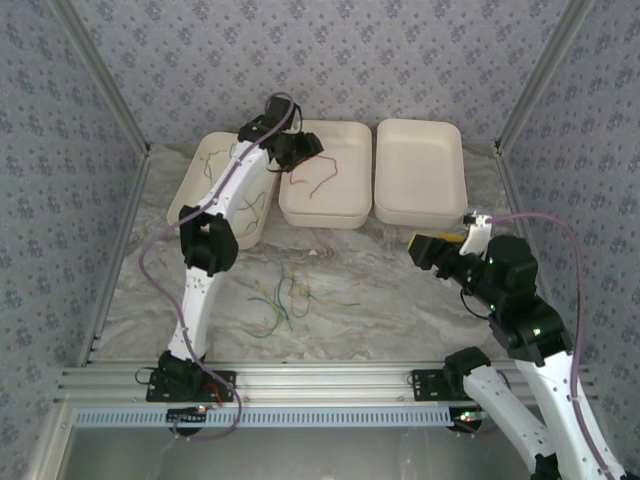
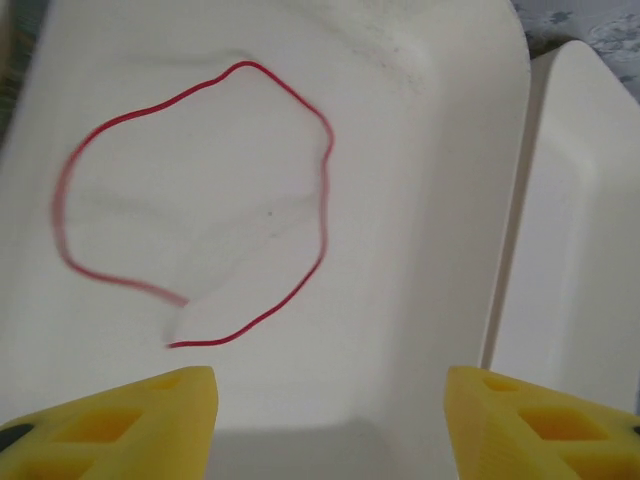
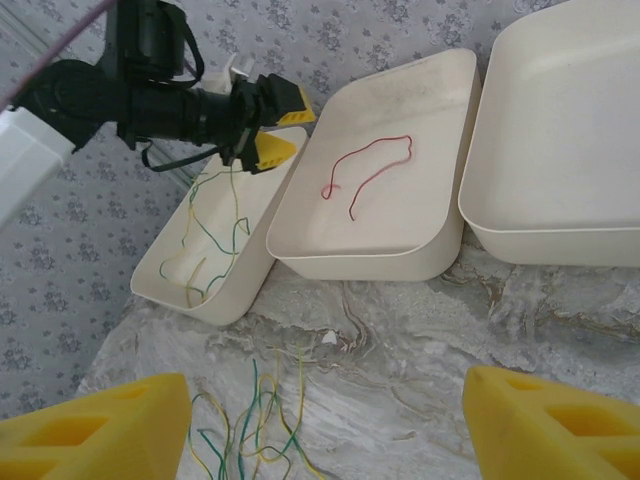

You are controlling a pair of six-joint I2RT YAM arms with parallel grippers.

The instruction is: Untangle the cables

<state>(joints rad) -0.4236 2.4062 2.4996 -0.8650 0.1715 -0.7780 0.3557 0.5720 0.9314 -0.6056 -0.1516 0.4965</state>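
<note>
The thin red cable (image 2: 246,65) lies loose in the white moulded middle tray (image 2: 400,200), so the open, empty left gripper (image 2: 328,385) above it should rise straight, while the right gripper (image 3: 325,400) is open too.

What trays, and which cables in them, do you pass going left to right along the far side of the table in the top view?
Left tray with green and yellow cables → middle tray with a red cable → right tray.

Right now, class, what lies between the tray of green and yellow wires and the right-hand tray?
The middle tray, holding one red wire, sits between them, as the top view shows.
</note>
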